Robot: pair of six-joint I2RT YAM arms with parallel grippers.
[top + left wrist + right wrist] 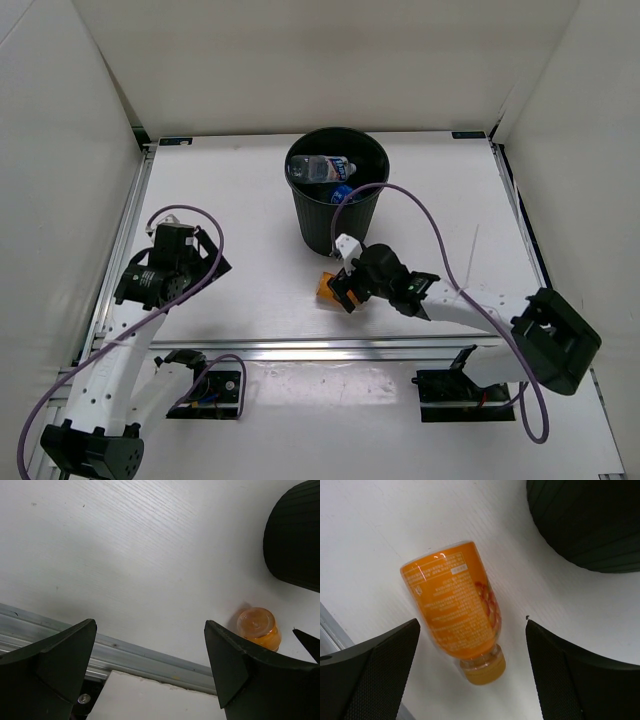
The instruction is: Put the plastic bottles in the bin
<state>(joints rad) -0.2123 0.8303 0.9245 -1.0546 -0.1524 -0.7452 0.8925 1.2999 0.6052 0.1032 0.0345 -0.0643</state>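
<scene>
A squat orange bottle (327, 285) lies on its side on the white table, just in front of the bin (330, 225), the tall black bucket. My right gripper (345, 290) hangs over it, open. In the right wrist view the bottle (457, 605) lies between the two fingers of the right gripper (472, 630), cap toward the camera, with a gap on each side. A clear bottle with a blue label (322, 168) lies inside the bin. My left gripper (205, 255) stands open and empty at the left of the table. The left wrist view shows the orange bottle (256, 627) far off.
An aluminium rail (330, 350) runs along the table's near edge, also in the left wrist view as the rail (140, 652). The bin's ribbed wall (590, 520) stands close beyond the orange bottle. White walls enclose the table on three sides.
</scene>
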